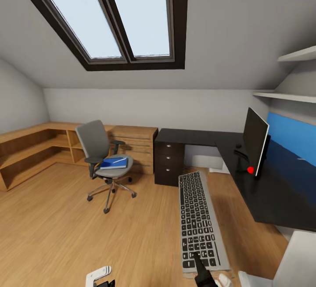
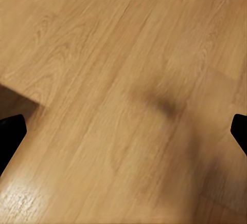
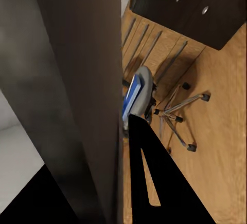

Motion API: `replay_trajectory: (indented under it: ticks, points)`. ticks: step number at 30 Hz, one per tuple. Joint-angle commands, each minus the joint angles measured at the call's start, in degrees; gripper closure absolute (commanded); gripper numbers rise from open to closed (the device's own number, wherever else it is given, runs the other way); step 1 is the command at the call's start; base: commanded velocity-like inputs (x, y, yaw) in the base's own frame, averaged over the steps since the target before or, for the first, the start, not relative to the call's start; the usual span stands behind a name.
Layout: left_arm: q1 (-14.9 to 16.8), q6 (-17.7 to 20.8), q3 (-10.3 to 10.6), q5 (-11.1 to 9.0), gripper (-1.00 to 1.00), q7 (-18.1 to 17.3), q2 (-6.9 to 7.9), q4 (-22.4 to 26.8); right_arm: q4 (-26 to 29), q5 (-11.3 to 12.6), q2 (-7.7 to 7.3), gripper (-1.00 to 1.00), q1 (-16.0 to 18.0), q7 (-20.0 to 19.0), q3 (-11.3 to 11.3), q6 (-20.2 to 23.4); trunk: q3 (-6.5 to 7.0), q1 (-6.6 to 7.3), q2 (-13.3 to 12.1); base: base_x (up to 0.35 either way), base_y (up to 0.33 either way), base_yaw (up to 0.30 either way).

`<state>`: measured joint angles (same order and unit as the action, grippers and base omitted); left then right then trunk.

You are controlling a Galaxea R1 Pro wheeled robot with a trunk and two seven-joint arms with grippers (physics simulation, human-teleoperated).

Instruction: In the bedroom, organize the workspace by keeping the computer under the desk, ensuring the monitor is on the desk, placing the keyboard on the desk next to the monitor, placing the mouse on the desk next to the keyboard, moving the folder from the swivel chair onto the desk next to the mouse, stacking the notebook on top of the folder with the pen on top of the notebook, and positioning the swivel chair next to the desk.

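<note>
Taking the black desk (image 1: 263,190) as landmark, the monitor (image 1: 256,141) already stands on its top by the blue wall panel, while the swivel chair (image 1: 102,155) sits well out on the floor beyond the desk's drawer end with the blue folder (image 1: 114,163) lying on its seat, so that move is not yet done. The keyboard (image 1: 199,221) is carried off the floor just short of the desk's front edge, pinched at its near end by the right gripper (image 1: 201,270), probably on its way to the top. The left gripper (image 2: 123,131) hangs spread over bare floor; what looks like the mouse sits on the desk by the monitor; computer, notebook and pen I cannot make out.
</note>
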<state>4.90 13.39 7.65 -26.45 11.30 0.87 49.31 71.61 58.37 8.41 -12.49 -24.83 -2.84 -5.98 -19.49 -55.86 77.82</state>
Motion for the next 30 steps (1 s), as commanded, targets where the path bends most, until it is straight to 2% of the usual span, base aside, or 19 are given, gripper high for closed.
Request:
replay_trajectory:
  ticks: [1,3,4,8,10,11,13,14,18,23,27,30]
  points:
    - [0.0,0.1,0.3,-0.6,-1.0,0.6,0.09,0.1,1.6,0.8,-0.01,1.0,0.7,2.8,-0.6,0.0,0.13,0.21,-0.4,0.082,0.0,0.0]
    - [0.0,0.1,0.3,-0.6,-1.0,0.6,0.09,0.1,4.1,0.4,-0.07,1.0,3.5,8.2,-1.2,0.1,0.48,0.65,-1.2,0.083,0.0,0.0]
    - [0.0,0.1,0.3,-0.6,-1.0,0.6,0.1,0.1,5.1,-0.8,-0.12,1.0,7.4,13.1,-1.4,0.2,0.66,0.87,-1.6,0.083,0.0,0.0]
    - [0.0,0.1,0.2,-0.6,-1.0,0.6,0.1,-0.5,2.9,-2.6,-0.14,1.0,15.2,20.9,-1.5,0.4,1.38,1.75,-3.2,0.083,0.0,0.0]
    - [0.0,0.1,0.2,-0.6,-1.0,0.7,0.1,-1.2,-1.0,-3.0,-0.21,1.0,21.1,25.9,-1.5,0.5,1.74,2.19,-4.0,0.083,0.0,0.0]
    - [0.0,0.1,0.2,-0.6,-1.0,0.7,0.1,-1.3,-2.2,-3.0,-0.25,1.0,22.7,26.9,-1.4,0.5,1.92,2.41,-4.4,0.083,0.0,0.0]
    - [0.0,0.0,0.3,-0.6,-1.0,0.7,0.1,-1.6,-7.4,-3.1,-0.42,1.0,28.4,29.3,-1.3,0.5,2.28,2.85,-5.2,0.083,0.0,0.0]
    - [0.0,0.0,0.3,-0.6,-1.0,0.7,0.04,-1.7,-12.7,-3.2,-0.57,1.0,32.2,30.4,-1.1,0.1,2.46,3.07,-5.6,0.083,0.0,0.0]
    - [0.0,0.0,0.3,-0.5,-1.0,0.6,-0.04,-1.8,-16.3,-3.3,-0.74,1.0,33.7,30.7,-0.9,-0.1,3.18,3.94,-7.2,0.08,0.0,0.0]
    - [0.0,-0.1,0.3,-0.5,-1.0,0.6,-0.01,-1.8,-16.8,-3.1,-0.94,1.0,34.0,30.6,-1.0,-0.2,4.07,5.04,-9.2,0.078,0.0,0.0]
    - [0.0,-0.1,0.3,-0.5,-1.0,0.6,0.0,-1.9,-16.8,-3.1,-1.06,1.0,34.1,29.1,-0.9,-0.2,4.79,5.92,-10.8,0.078,0.0,0.0]
    - [0.0,-0.1,0.3,-0.4,-1.0,0.6,-0.03,-1.9,-16.8,-3.0,-2.57,1.0,34.0,27.2,-0.8,0.0,5.33,6.58,-12.0,0.078,0.0,0.0]
